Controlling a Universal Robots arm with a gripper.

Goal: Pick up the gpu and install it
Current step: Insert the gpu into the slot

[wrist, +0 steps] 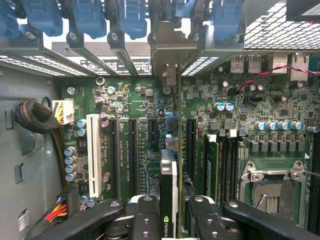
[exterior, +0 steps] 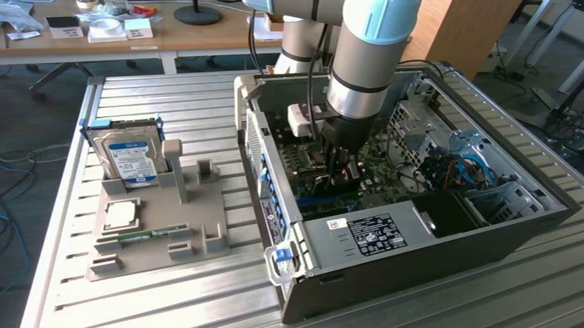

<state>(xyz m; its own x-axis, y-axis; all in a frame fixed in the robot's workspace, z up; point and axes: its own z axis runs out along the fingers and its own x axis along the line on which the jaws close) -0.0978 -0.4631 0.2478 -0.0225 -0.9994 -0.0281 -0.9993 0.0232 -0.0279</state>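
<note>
The gpu (wrist: pixel 169 175) stands on edge between the jaws of the gripper (wrist: pixel 169 212), clamped on it, low over the motherboard (wrist: pixel 240 115) inside the open computer case (exterior: pixel 401 266), its silver bracket at the rear slot openings. At the case's nine o'clock in the exterior view, a grey holder (exterior: pixel 155 232) on the surface (exterior: pixel 182 301) carries the hard drive (exterior: pixel 128 157).

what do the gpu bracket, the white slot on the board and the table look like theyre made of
gpu bracket: looks like bare sheet metal, dull grey with a bent tab. White slot: probably moulded plastic, matte and evenly coloured. Table: seems to be aluminium, brushed silver with long parallel grooves that catch the light.
</note>
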